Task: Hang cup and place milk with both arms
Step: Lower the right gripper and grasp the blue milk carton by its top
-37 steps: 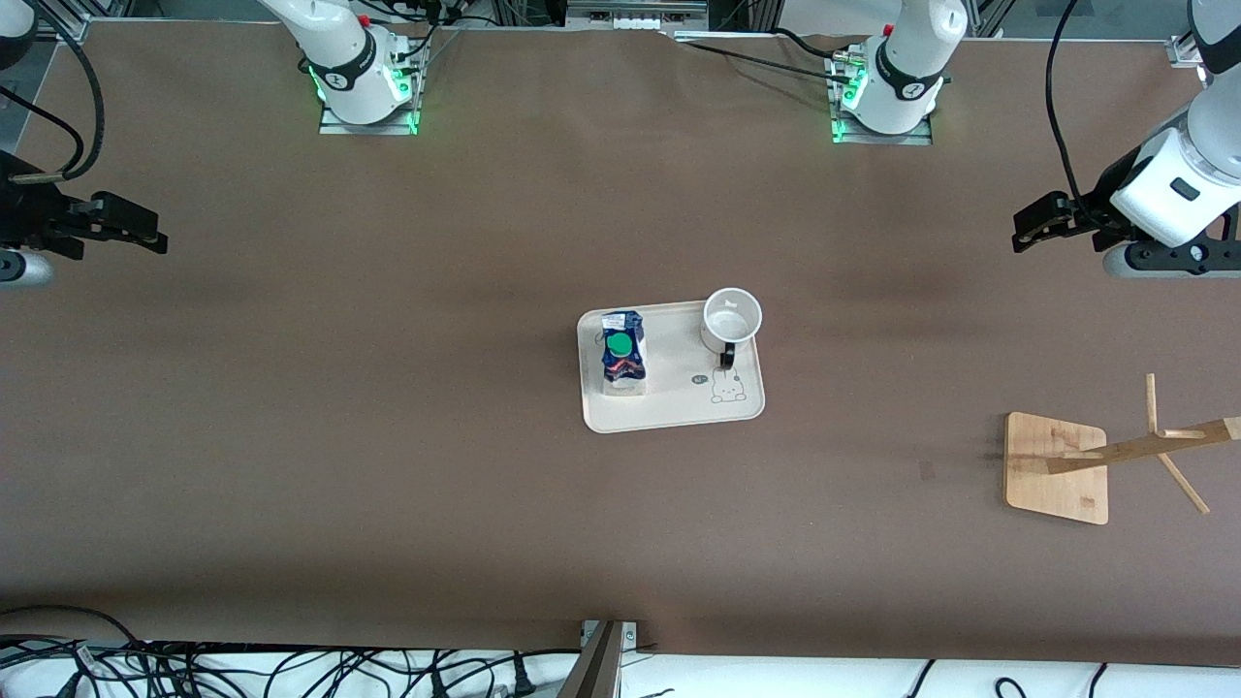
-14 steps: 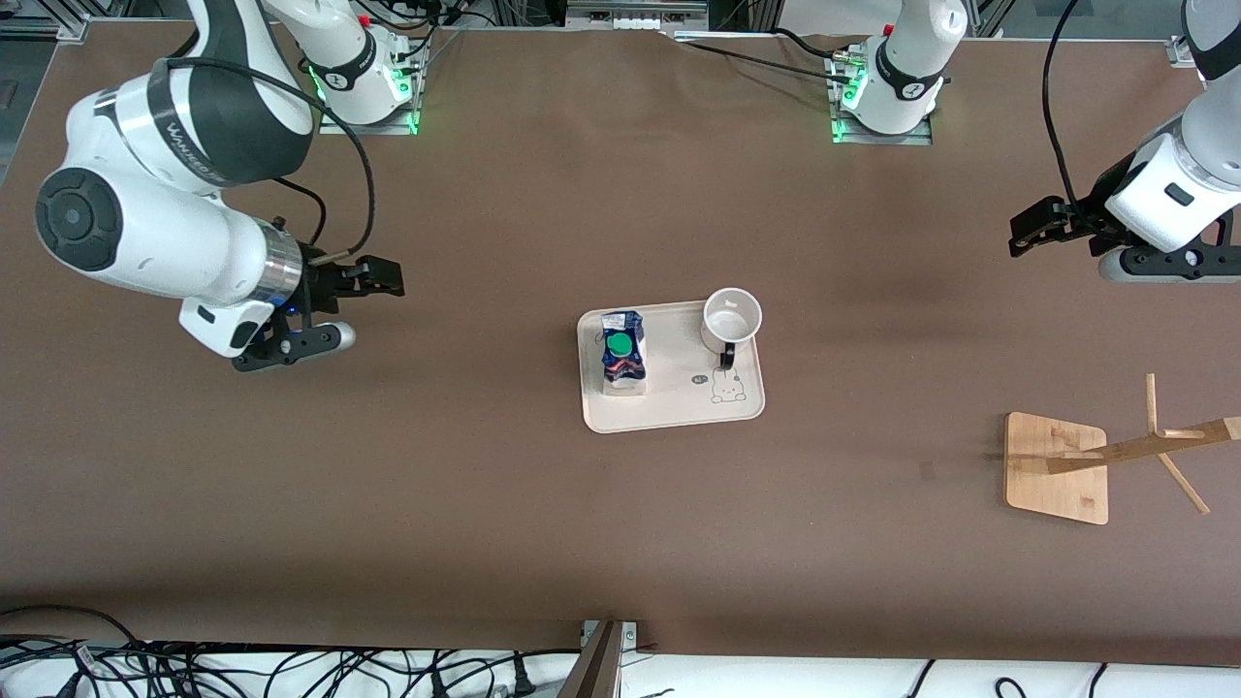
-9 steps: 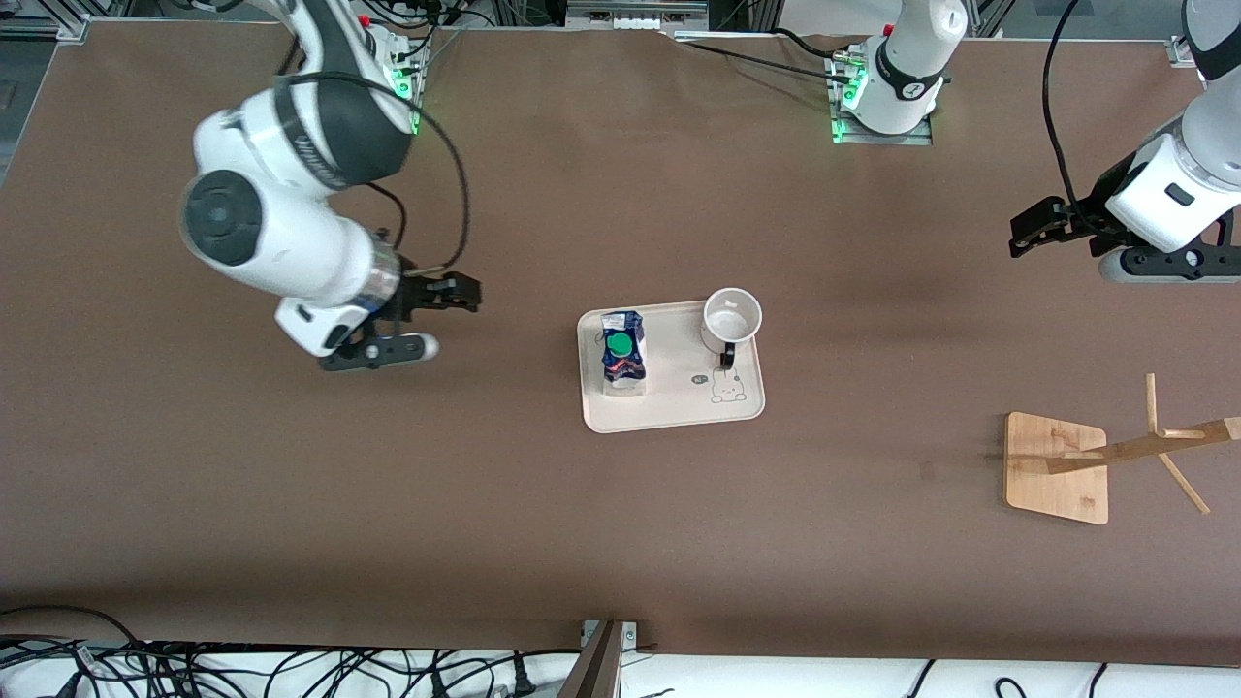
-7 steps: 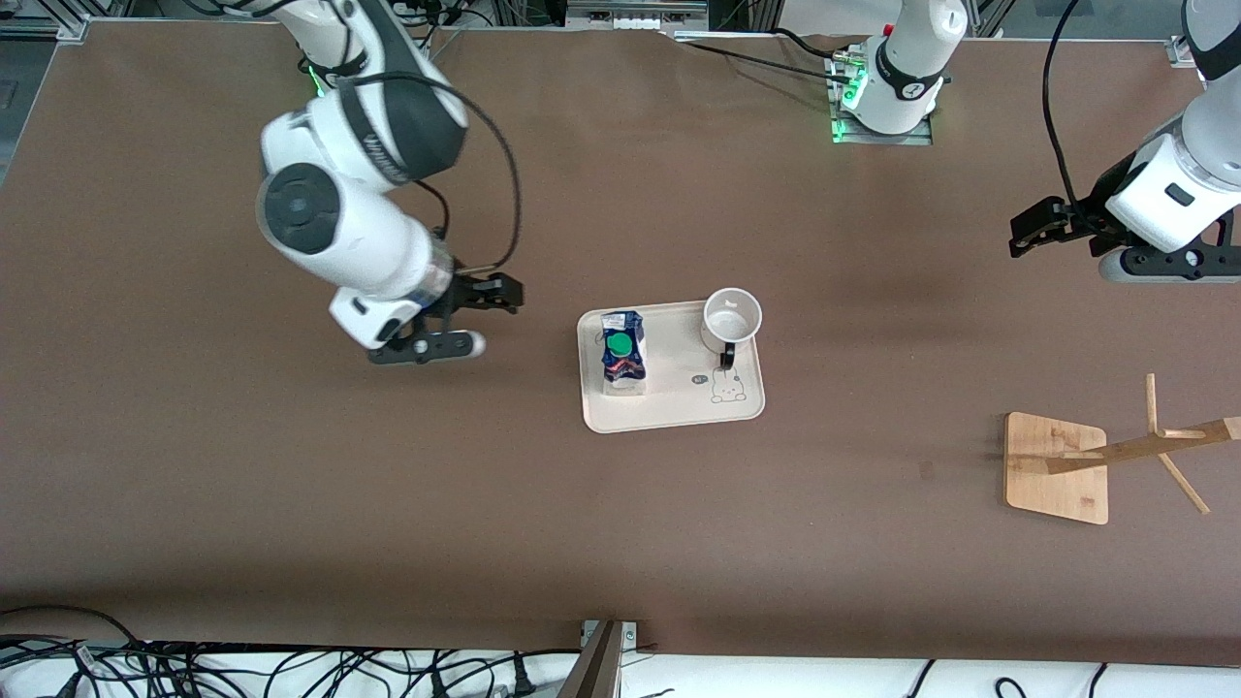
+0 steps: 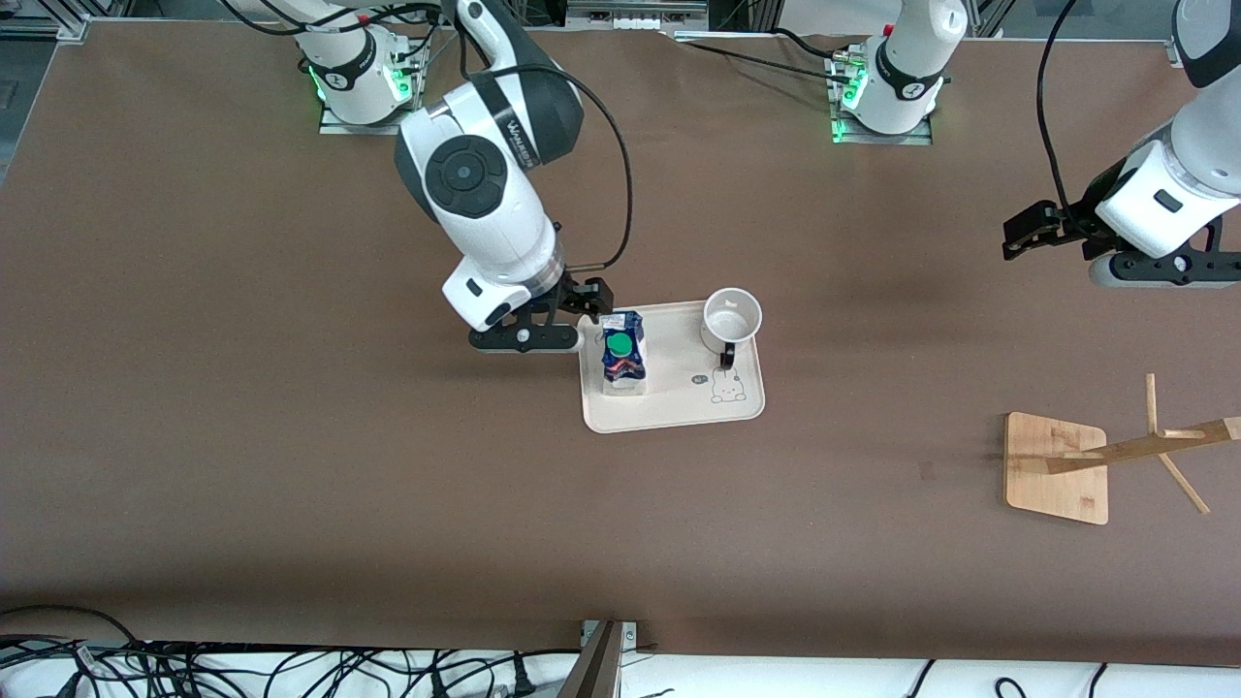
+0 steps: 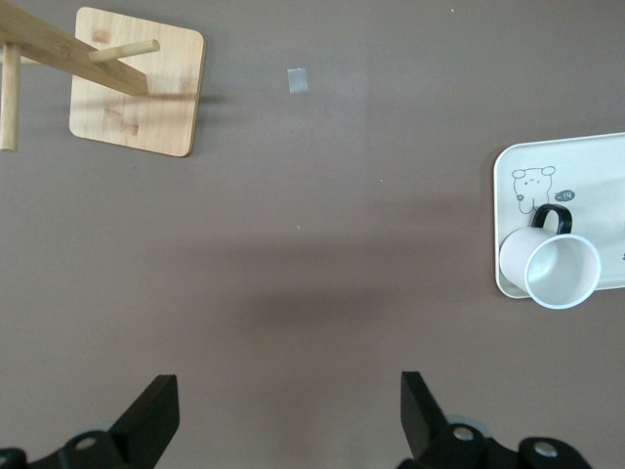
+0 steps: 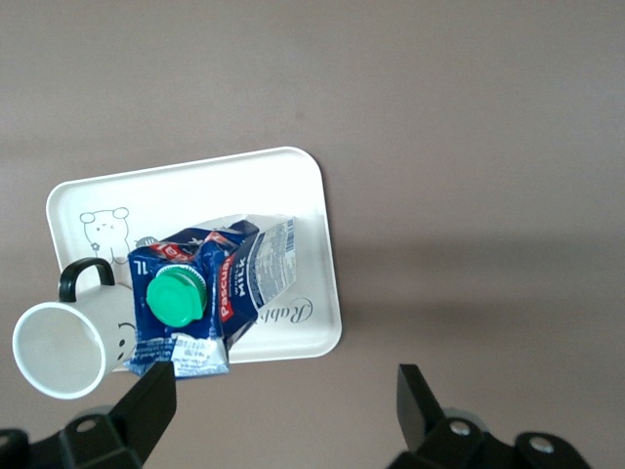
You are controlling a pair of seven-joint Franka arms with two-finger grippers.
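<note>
The milk, a blue-topped carton with a green cap, stands on a cream tray at mid-table. The white cup stands upright on the same tray, toward the left arm's end, its black handle turned toward the front camera. My right gripper is open and empty, over the tray's edge beside the milk. In the right wrist view the milk, the cup and the tray lie just off my open right gripper. My left gripper is open and empty, up over the table's left-arm end.
A wooden cup rack with slanted pegs stands near the left arm's end, nearer the front camera than the tray. The left wrist view shows the rack, the cup, the tray and my left gripper.
My right arm has swung in from the right arm's end of the table to the tray's edge beside the milk. My left gripper has barely shifted. Milk and cup have not moved.
</note>
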